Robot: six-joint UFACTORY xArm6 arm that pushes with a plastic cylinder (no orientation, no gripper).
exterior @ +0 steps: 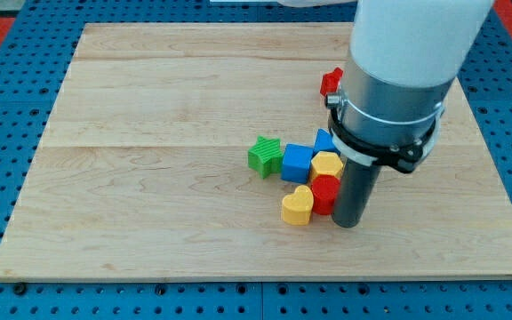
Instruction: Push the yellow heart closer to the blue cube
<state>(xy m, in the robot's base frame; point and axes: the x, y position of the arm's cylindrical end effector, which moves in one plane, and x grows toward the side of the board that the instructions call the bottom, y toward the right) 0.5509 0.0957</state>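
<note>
The yellow heart lies near the board's middle, toward the view's bottom. The blue cube sits just above it, with a small gap between them. My tip is at the lower end of the dark rod, right of the yellow heart, with a red block between them. The tip looks to be touching or almost touching that red block.
A green star sits left of the blue cube. A yellow block and another blue block lie right of the cube. A red block shows at the arm's left edge. The wooden board rests on a blue pegboard.
</note>
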